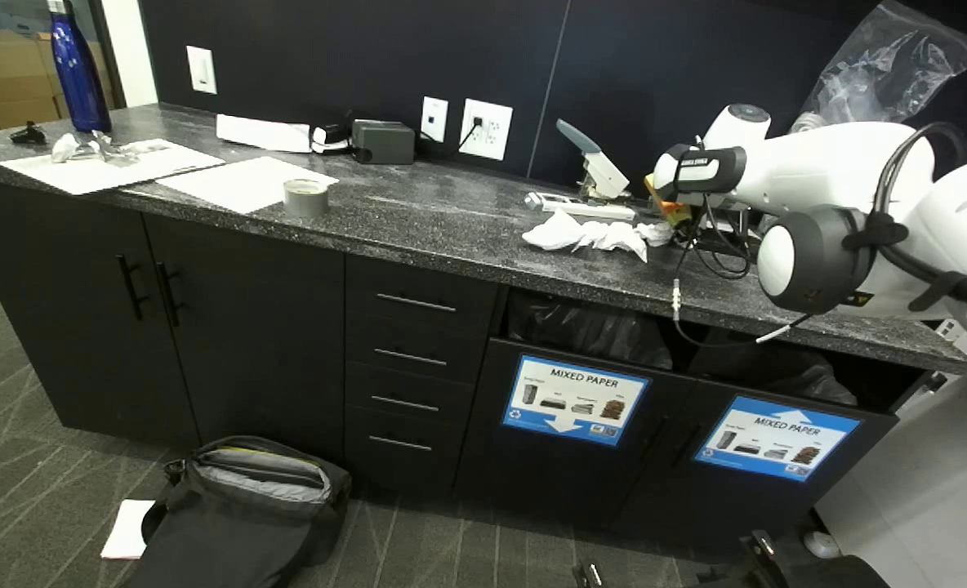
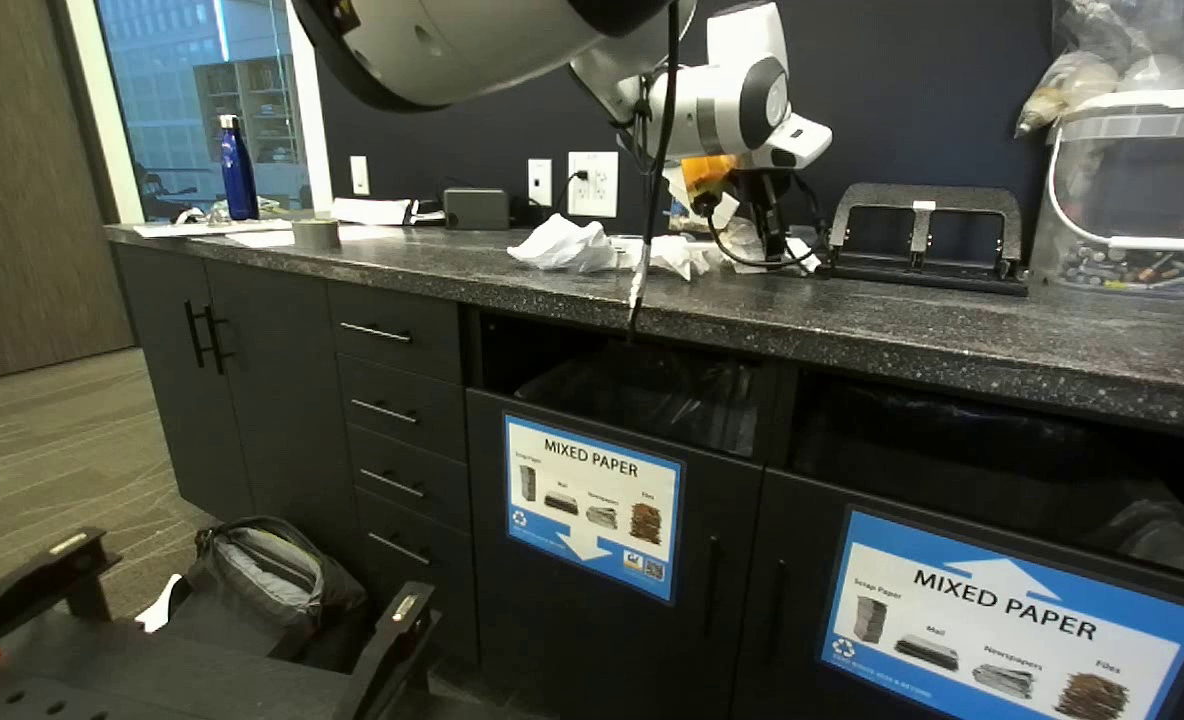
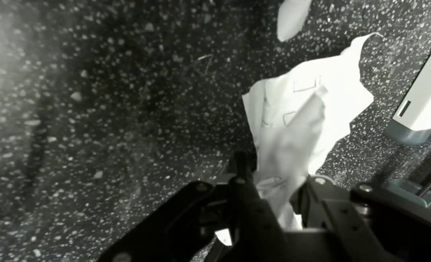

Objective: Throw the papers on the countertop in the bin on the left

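Observation:
Crumpled white papers lie on the dark speckled countertop [image 1: 418,208]. One crumpled paper [image 1: 561,232] also shows in an exterior view [image 2: 564,246], with another [image 2: 680,256] to its right. My gripper [image 2: 772,245] points down at the counter. In the wrist view, a crumpled paper [image 3: 335,80] runs between my gripper's fingers [image 3: 276,182]. The fingers stand a short gap apart, and whether they press on it is unclear. A white piece [image 3: 292,18] shows at the top edge. The left bin opening [image 1: 585,327] has a dark liner and shows in both exterior views [image 2: 652,392].
The right bin opening [image 1: 777,367] is beside it. Flat sheets [image 1: 247,181] and a tape roll [image 1: 305,198] lie farther left. A white stapler-like tool [image 1: 602,171] stands behind the papers. A hole punch [image 2: 927,240] and clear bucket [image 2: 1112,200] stand to the right.

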Controlling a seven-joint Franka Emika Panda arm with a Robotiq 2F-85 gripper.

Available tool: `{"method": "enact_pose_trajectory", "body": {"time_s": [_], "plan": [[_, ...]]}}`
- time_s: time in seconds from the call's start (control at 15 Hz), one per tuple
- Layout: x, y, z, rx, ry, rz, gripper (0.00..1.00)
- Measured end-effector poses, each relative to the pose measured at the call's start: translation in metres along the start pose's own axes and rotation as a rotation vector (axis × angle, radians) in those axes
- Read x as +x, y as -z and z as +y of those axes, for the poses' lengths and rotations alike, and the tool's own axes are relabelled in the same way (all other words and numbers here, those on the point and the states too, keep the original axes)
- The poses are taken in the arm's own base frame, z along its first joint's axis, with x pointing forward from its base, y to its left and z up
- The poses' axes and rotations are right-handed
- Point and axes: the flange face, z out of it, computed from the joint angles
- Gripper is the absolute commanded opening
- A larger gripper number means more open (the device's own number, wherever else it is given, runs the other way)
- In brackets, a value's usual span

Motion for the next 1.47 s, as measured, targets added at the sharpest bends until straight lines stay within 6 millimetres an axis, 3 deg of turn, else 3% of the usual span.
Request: {"method": "enact_pose_trajectory", "body": {"time_s": [0.27, 0.67, 1.13, 1.47], "plan": [[-0.003, -0.004, 0.005, -0.092, 0.076, 0.031, 0.21], [-0.009, 0.009, 0.010, -0.317, 0.271, 0.035, 0.19], [-0.037, 0.026, 0.011, -0.468, 0.542, -0.141, 0.19], [-0.045, 0.036, 0.026, -0.616, 0.691, -0.276, 0.20]]}}
